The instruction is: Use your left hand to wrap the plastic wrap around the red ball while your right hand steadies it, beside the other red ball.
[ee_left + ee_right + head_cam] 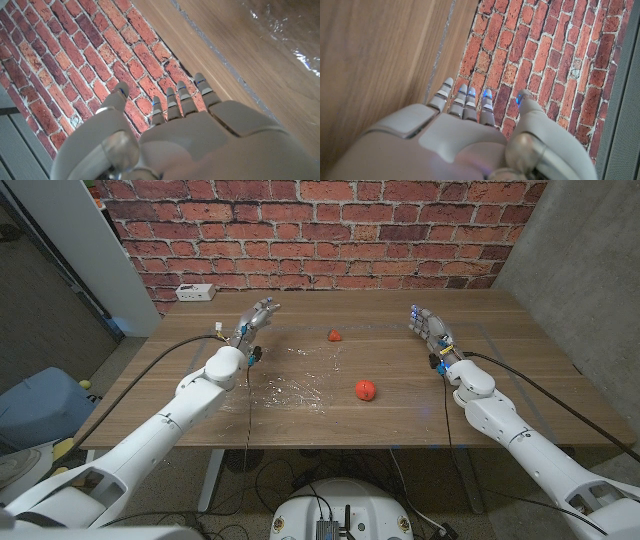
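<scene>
while both of my hands hang over the bench with nothing in them, the plastic wrap [290,380] is my landmark, lying flat and crinkled on the wood a little left of centre.

my left hand [256,317] hovers just past the wrap's far-left corner, fingers apart and empty, pointing toward the brick wall [330,225]. the risk here, as i judge it, is that thin film clings to the wood; a clumsy pinch could drag the whole sheet or bunch it before it reaches a ball. the bench's left edge is near that arm, so i have less room to swing outward there.

the smaller-looking red ball [335,335] sits just beyond the wrap's far-right corner, and the nearer red ball [366,389] rests just right of the wrap's right edge; i cannot tell whether it touches the film. either one could roll if the sheet tugs it, and nothing is steadying them yet.

my right hand [428,323] is well right of the wrap, open and empty, with bare wood between it and the balls, so there is free room to come in.
</scene>
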`<action>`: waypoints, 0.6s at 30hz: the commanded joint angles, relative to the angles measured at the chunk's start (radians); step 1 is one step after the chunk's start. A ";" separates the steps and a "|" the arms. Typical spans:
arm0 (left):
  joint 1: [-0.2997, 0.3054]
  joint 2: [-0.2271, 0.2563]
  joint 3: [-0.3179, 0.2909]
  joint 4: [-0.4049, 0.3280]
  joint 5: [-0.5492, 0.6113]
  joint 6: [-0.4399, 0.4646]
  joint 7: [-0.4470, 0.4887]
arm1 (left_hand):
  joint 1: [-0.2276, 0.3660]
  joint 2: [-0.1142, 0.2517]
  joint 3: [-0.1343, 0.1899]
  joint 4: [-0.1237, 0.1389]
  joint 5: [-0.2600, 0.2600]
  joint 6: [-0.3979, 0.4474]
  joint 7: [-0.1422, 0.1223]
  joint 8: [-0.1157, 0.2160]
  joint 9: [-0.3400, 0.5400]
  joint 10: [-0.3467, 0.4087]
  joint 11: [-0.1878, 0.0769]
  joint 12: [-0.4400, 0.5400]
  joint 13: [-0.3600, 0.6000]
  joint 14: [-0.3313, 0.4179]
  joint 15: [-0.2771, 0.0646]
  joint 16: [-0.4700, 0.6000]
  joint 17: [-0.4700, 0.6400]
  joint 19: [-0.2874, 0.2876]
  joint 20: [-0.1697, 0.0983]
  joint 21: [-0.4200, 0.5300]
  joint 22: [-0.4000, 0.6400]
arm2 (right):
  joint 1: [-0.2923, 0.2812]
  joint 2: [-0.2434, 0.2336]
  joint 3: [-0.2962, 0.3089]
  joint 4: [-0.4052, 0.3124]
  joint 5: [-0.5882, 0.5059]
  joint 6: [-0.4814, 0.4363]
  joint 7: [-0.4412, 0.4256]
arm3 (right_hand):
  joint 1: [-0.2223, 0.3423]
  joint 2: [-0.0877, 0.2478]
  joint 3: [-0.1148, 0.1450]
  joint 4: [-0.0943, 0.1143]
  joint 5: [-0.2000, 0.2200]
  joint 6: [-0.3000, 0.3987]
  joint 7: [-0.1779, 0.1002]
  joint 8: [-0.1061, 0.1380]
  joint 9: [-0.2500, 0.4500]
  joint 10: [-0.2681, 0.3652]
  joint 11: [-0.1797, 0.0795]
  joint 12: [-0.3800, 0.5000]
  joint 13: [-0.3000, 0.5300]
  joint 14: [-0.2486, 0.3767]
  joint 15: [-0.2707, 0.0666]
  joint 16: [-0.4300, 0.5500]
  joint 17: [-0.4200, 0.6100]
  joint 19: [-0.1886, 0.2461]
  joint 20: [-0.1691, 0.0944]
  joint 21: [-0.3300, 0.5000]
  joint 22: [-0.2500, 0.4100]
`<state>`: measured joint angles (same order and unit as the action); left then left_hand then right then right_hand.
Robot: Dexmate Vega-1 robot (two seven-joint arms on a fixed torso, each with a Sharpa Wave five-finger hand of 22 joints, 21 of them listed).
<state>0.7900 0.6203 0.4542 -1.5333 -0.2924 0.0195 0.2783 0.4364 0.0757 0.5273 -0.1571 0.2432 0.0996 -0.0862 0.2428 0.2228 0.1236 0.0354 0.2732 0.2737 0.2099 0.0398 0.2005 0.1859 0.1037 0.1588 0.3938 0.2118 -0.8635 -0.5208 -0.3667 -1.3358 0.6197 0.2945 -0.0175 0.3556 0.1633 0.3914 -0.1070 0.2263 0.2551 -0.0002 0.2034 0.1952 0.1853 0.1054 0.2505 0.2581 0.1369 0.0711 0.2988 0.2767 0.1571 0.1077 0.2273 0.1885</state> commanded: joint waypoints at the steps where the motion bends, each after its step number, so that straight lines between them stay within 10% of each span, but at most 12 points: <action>1: -0.089 0.051 0.075 -0.080 0.107 0.214 -0.028 | 0.016 0.005 0.003 -0.004 -0.009 0.007 -0.010 -0.006 -0.003 -0.002 -0.013 -0.008 -0.001 0.002 -0.010 0.006 0.003 0.005 0.004 0.004 0.002 | -0.018 0.000 0.010 0.005 0.013 0.022 0.006 | 0.003 -0.006 0.003 -0.006 0.007 -0.004 -0.002 -0.003 0.002 0.003 0.003 -0.001 0.003 0.000 0.001 -0.004 0.002 0.004 0.007 0.002 0.004; 18: -0.220 0.068 0.186 -0.117 0.222 0.380 -0.149 | 0.029 -0.007 -0.007 -0.009 -0.035 0.016 -0.009 -0.014 -0.015 0.000 -0.024 -0.013 -0.007 0.011 -0.025 0.008 0.002 0.021 0.007 0.010 0.001 | -0.049 -0.005 0.019 -0.001 0.019 0.059 0.021 | 0.000 -0.006 0.003 -0.006 0.006 0.001 0.001 -0.001 0.000 0.008 0.008 -0.001 0.003 -0.001 0.002 -0.003 0.006 0.004 0.008 0.003 0.005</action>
<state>0.6492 0.6769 0.5744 -1.6277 -0.1631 0.2638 0.2182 0.4519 0.0703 0.5204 -0.1642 0.2107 0.1106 -0.0967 0.2350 0.2089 0.1205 0.0213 0.2653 0.2644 0.2180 0.0228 0.2005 0.1861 0.1197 0.1642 0.3995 0.2090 -0.8887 -0.5209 -0.3536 -1.3297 0.6374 0.3307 -0.0070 0.3557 0.1633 0.3914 -0.1070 0.2262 0.2552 -0.0001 0.2034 0.1954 0.1892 0.1092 0.2505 0.2580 0.1370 0.0711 0.2988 0.2765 0.1607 0.1112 0.2273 0.1884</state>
